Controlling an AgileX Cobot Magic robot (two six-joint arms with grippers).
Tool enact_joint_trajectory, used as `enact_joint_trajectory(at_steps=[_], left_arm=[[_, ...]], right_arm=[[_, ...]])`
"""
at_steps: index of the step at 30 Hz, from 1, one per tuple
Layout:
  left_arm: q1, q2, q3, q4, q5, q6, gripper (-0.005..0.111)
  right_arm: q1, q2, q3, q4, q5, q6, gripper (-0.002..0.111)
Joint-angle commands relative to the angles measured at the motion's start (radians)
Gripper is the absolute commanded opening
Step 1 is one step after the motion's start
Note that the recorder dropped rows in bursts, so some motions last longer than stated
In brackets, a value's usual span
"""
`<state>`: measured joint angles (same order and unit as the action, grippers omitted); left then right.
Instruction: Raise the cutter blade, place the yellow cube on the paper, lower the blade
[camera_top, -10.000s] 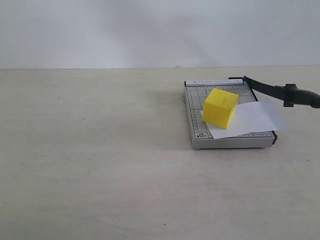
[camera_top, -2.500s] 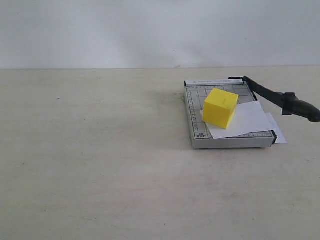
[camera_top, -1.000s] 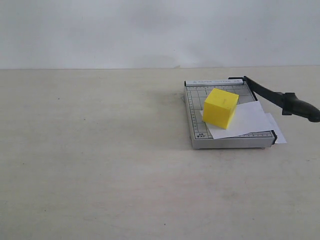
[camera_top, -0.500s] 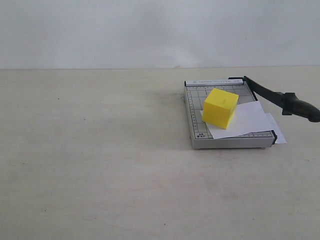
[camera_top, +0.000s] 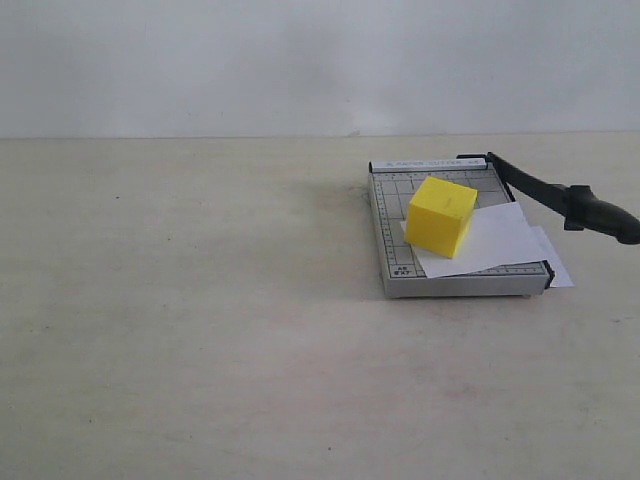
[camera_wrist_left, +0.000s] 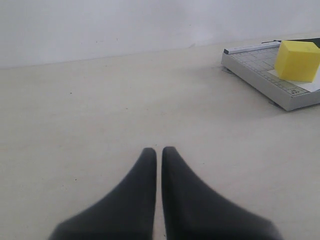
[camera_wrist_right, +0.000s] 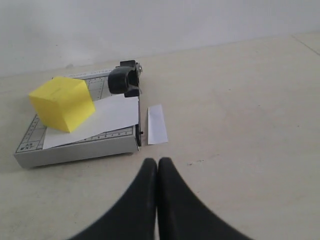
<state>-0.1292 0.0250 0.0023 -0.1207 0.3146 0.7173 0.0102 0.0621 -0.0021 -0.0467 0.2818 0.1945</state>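
Table is carrying the trimmer on its right side. Paper is lying on the trimmer base, reaching its right edge. Blade is sitting raised at an angle, clear of the right edge. Fully down? No. Cube is resting on the paper's left part, so placing looks done. Thin white strip is lying just right of the base, which suggests the cut is made and the task is finishing. Left gripper and right gripper are hovering clear of the trimmer, fingers pressed together, holding nothing.

Pale beige table, grey gridded trimmer base resting toward its right side, narrow white paper strip just beside the base's edge — seemingly flat on the tabletop
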Motion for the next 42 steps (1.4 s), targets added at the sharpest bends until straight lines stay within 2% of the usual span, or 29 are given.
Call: enact_joint_trajectory(at_steps=[1,37,42], left_arm=[[0.002,-0.007,-0.002,0.005,-0.012,-0.012,0.004],[0.002,-0.007,-0.002,0.005,-0.012,-0.012,0.004],[0.049,-0.007,-0.002,0.005,-0.012,-0.012,0.004]], right_arm=[[0.000,-0.062,0.002,-0.022,0.033,0.006,0.000],[0.000,-0.062,0.002,-0.011,0.041,0.006,0.000],[0.000,-0.062,0.002,-0.011,0.041,0.006,0.000]])
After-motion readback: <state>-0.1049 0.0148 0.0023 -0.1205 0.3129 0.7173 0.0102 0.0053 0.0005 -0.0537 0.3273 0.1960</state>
